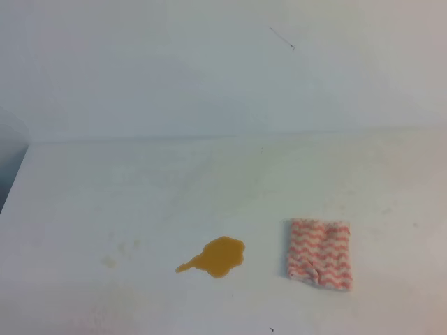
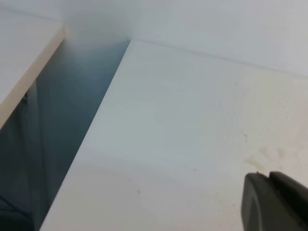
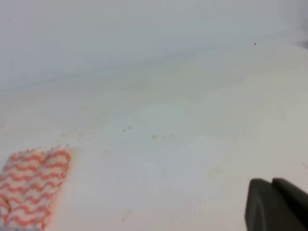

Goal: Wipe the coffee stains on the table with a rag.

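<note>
An amber coffee stain (image 1: 218, 257) with a thin tail toward the left lies on the white table (image 1: 140, 195), front centre. To its right, a hand's width away, lies the folded rag (image 1: 320, 253) with its red and white zigzag pattern. The rag (image 3: 30, 187) also shows at the lower left of the right wrist view. Neither gripper appears in the high view. My right gripper (image 3: 272, 182) shows as dark fingertips pressed together, well right of the rag, holding nothing. In the left wrist view my left gripper (image 2: 269, 177) looks the same, fingertips together over bare table.
The table's left edge (image 2: 91, 139) drops into a dark gap beside another white surface (image 2: 24, 62). A white wall (image 1: 223, 70) rises behind the table. Faint yellowish smudges (image 1: 119, 252) mark the tabletop left of the stain.
</note>
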{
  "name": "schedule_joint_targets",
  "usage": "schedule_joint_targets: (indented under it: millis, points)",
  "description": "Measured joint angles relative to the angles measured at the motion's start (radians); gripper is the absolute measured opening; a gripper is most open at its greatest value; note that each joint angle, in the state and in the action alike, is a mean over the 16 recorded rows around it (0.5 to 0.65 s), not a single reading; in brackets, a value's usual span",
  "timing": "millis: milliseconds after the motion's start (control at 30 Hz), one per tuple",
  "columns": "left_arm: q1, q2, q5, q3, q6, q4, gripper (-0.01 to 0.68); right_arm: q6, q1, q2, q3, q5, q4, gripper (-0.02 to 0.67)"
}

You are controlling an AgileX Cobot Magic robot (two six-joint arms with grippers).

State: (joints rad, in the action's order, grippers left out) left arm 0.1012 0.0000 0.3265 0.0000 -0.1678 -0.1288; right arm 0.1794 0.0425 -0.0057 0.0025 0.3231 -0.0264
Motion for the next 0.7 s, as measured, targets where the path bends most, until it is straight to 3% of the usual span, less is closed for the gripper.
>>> schedule_joint_targets:
  millis: [700]
  points:
    - [0.000,0.000,0.000,0.005,0.000,0.000,-0.001,0.000,0.000,0.000,0.000,0.000,0.000,-0.004]
